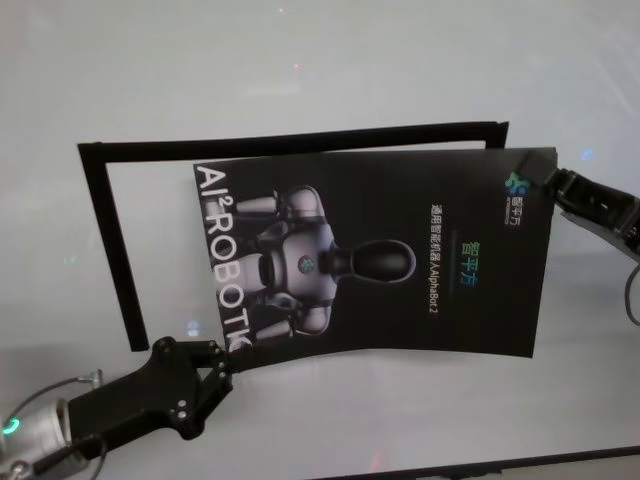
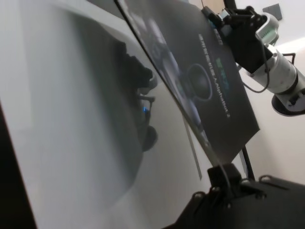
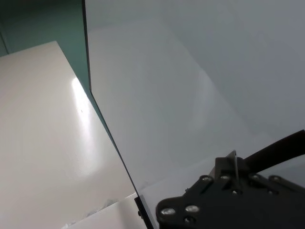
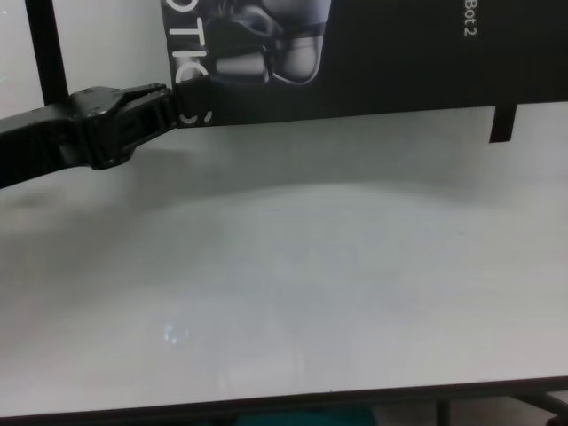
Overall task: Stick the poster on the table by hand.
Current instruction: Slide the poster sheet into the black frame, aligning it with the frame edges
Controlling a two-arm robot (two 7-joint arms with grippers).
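I see one poster (image 1: 400,250), two pincers: left pincer (image 1: 222,372) clamps near corner, right pincer (image 1: 548,184) clamps far corner; bench (image 1: 320,60) edges cropped.

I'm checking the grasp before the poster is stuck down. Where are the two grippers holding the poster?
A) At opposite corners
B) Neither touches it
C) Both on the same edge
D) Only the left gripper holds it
A: the left gripper pinches the poster at its near left corner, and the right gripper grips the far right corner.
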